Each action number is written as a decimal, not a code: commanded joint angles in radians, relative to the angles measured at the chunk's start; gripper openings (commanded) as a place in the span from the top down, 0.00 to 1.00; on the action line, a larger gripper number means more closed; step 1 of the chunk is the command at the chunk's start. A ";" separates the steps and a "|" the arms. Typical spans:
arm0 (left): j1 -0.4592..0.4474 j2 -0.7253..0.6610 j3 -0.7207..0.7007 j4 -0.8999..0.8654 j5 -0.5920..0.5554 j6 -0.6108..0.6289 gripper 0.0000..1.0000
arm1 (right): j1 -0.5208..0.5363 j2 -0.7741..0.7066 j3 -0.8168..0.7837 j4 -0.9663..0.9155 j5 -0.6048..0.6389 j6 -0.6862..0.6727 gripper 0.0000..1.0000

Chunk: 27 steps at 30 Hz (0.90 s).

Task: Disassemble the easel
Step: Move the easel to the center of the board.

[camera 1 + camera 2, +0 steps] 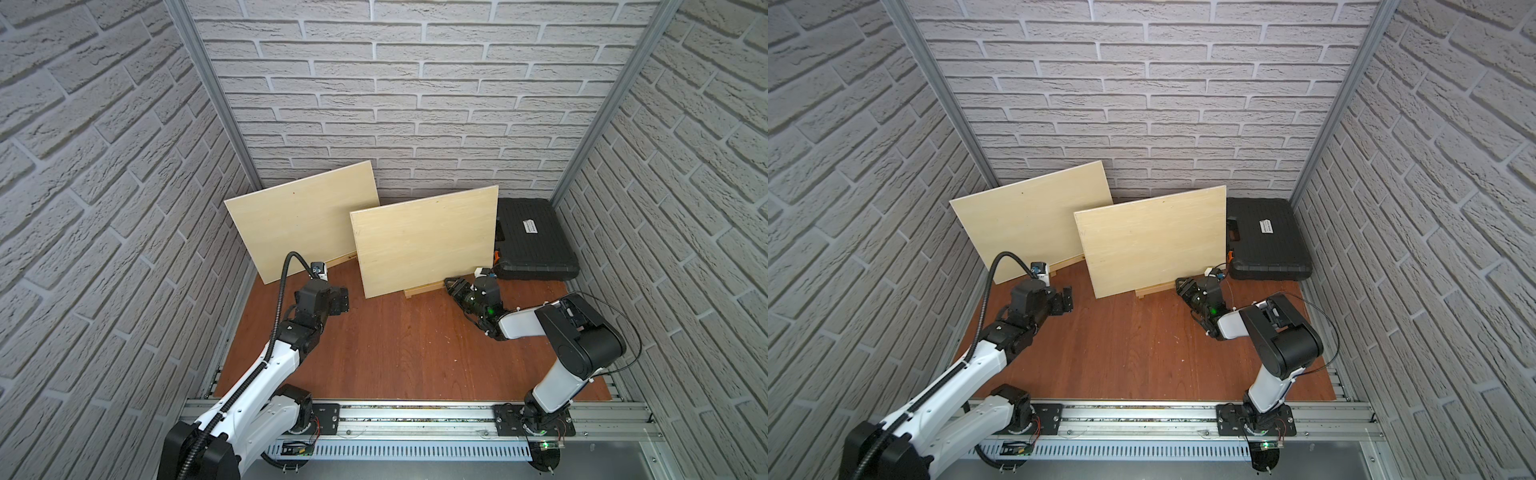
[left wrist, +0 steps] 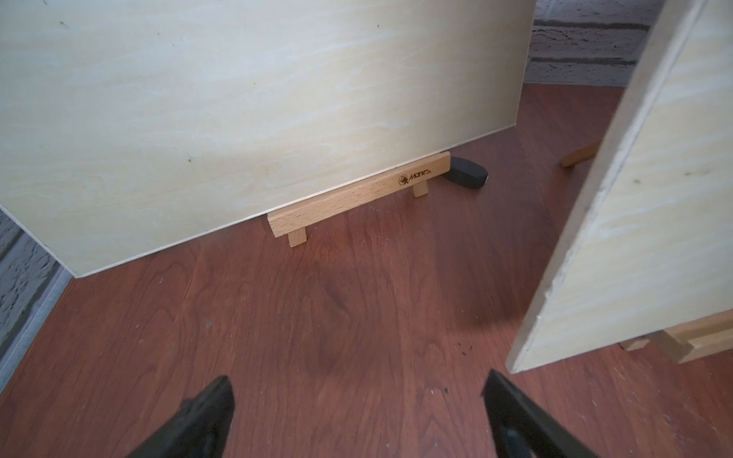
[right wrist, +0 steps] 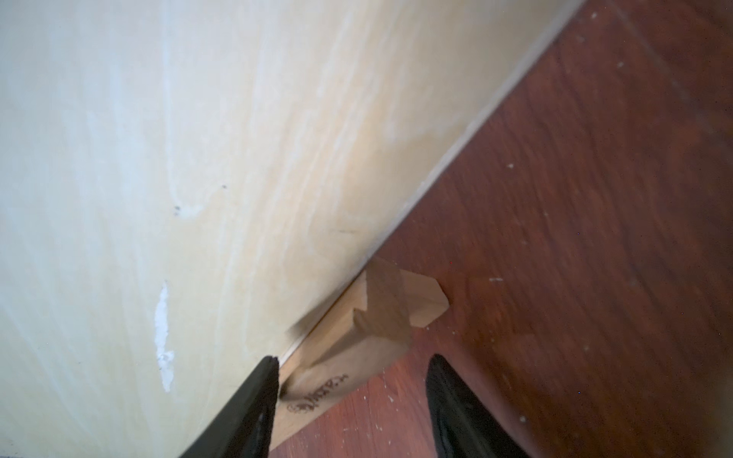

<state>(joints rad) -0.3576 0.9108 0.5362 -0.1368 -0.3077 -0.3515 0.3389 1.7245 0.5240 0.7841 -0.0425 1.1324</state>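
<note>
1. Two boards lean at the back of the counter (image 1: 395, 345). The right board (image 1: 424, 241) rests on the easel (image 1: 422, 288), on its ledge (image 3: 380, 317).
2. The right pincer (image 3: 353, 363) straddles the ledge's end, jaws partway apart, one clear of the wood — nothing gripped.
3. Tugging the ledge now could topple that board forward.
4. The other jaw looks pressed at the board's lower edge — it may pinch that instead.
5. The left pincer (image 2: 357, 380) hangs wide open, empty, well apart.

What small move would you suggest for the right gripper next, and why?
Probably close the right gripper on the easel ledge: its jaws straddle the ledge's end under the board, yet one finger stands clear of the wood.
</note>
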 commanded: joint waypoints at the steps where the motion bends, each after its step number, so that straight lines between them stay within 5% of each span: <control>1: -0.009 -0.003 0.010 0.002 -0.016 0.014 0.02 | 0.008 0.034 0.020 0.146 0.016 0.036 0.42; 18: -0.032 -0.013 0.015 -0.025 -0.053 0.020 0.02 | 0.015 0.115 0.038 0.228 0.021 0.081 0.73; 27: -0.052 -0.044 0.047 -0.082 -0.069 0.032 0.02 | 0.059 0.118 0.010 0.220 0.065 0.123 0.81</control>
<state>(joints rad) -0.4004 0.8913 0.5430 -0.2008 -0.3546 -0.3336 0.3676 1.8324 0.5526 0.9852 0.0040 1.2907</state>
